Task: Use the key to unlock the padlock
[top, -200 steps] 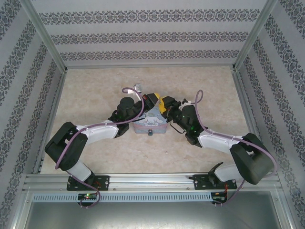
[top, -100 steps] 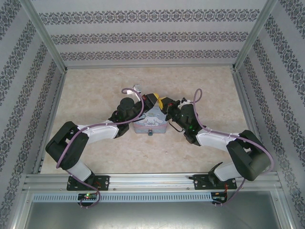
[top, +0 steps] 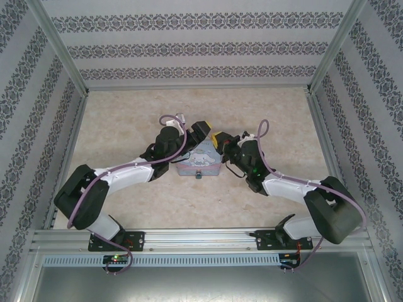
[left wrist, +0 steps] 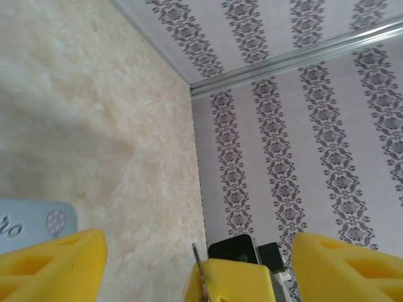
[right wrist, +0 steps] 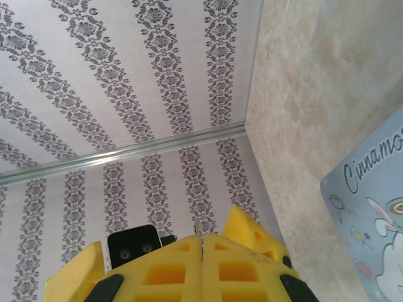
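Overhead, your left gripper (top: 203, 131) and right gripper (top: 220, 139) meet above the tin (top: 198, 165). The padlock (top: 199, 175) sits at the tin's near edge, apart from both. From the left wrist, the left jaws stand wide apart around the key (left wrist: 196, 255), a thin sliver. From the right wrist, the right gripper is pinched tight on it. The key is likely light, stiff and slippery, so grip the bow and leave the blade free.

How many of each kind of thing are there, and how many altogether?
grippers: 2, the left gripper and the right gripper
tin: 1
padlock: 1
key: 1
total: 5
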Controlling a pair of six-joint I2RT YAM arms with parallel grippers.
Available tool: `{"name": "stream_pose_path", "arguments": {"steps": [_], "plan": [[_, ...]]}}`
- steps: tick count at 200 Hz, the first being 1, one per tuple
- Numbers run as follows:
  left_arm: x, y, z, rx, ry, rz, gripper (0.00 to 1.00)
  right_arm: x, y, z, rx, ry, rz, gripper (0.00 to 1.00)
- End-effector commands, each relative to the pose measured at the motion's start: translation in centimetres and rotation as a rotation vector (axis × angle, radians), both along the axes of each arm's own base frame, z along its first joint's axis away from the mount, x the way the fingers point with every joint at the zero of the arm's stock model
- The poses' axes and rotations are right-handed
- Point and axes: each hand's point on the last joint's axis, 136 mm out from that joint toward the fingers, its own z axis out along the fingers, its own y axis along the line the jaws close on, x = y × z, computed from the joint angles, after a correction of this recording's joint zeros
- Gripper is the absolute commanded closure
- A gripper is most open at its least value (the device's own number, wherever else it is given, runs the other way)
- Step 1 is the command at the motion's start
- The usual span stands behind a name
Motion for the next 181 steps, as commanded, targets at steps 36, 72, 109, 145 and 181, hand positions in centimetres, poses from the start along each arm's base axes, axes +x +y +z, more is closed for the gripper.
{"name": "stream_pose_path", "arguments": {"steps": [36, 72, 109, 145, 181], "plan": [[-1.3, 0.9, -1.3, -0.038, 0.225, 0.023, 0.32, -0.8, -0.9, -0.6, -0.174, -0.080, 0.005, 1.00], [-1.1, 0.0, -1.8, -0.123, 0.260, 0.016, 0.49, -0.7, -0.6, -0.6, -0.183, -0.086, 0.008, 1.00], [-1.0, -0.6, -2.0, -0.138, 0.261, 0.017, 0.63, -0.7, -0.5, -0.7, -0.185, -0.084, 0.007, 1.00], [-0.9, -1.3, -2.5, -0.144, 0.265, 0.018, 0.64, -0.7, -0.5, -1.0, -0.186, -0.076, 0.008, 1.00], [-0.8, -1.8, -2.6, -0.152, 0.267, 0.013, 0.68, -0.7, -0.5, -1.3, -0.190, -0.069, 0.009, 1.00]]}}
